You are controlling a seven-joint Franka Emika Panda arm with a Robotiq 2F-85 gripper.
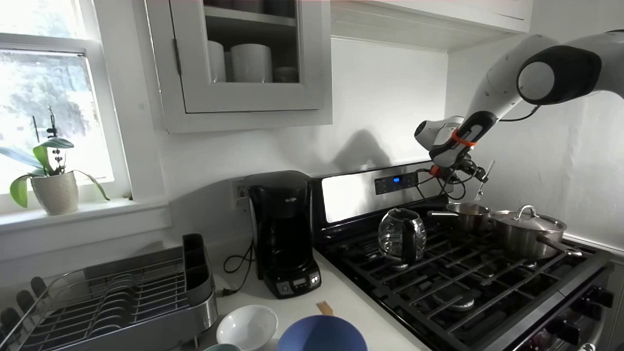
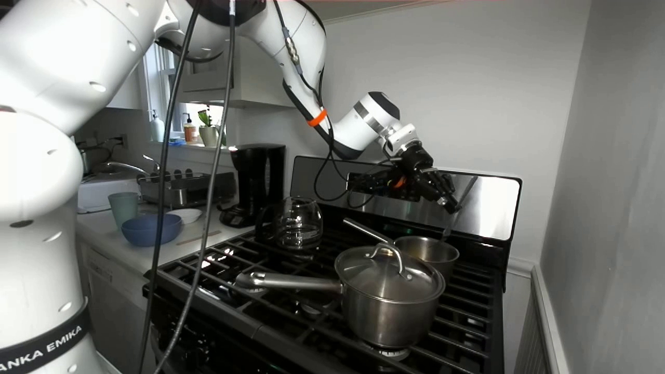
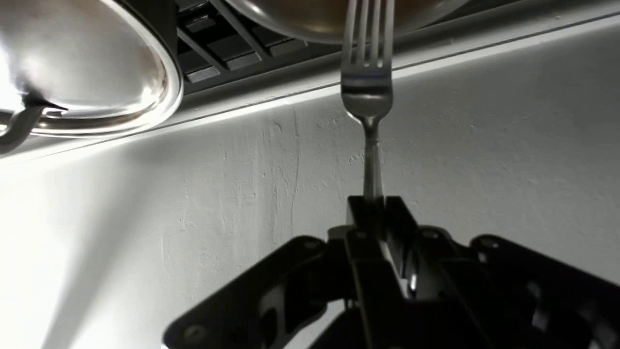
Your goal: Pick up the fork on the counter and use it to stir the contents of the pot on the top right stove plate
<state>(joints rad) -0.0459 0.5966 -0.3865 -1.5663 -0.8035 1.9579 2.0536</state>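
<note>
My Robotiq gripper [image 3: 374, 209] occupies the wrist-view foreground, fingertips nearly together, clamped on the handle of a steel dinner fork [image 3: 367, 101]. The fork is tilted, tines downward at the open saucepan [image 1: 471, 223] beneath the gripper; contact with the pan I cannot confirm. Lower than the gripper, just beside that pan: the lidded saucepan [image 2: 387, 321]. Well apart from the gripper: the glass coffee carafe [image 2: 300, 226].

Pot [image 2: 431, 253] behind lidded saucepan [image 2: 390, 306] on stove [image 2: 223, 332], carafe [image 2: 298, 228] at left, bowls [image 2: 139, 232] on counter [image 2: 104, 231]
</note>
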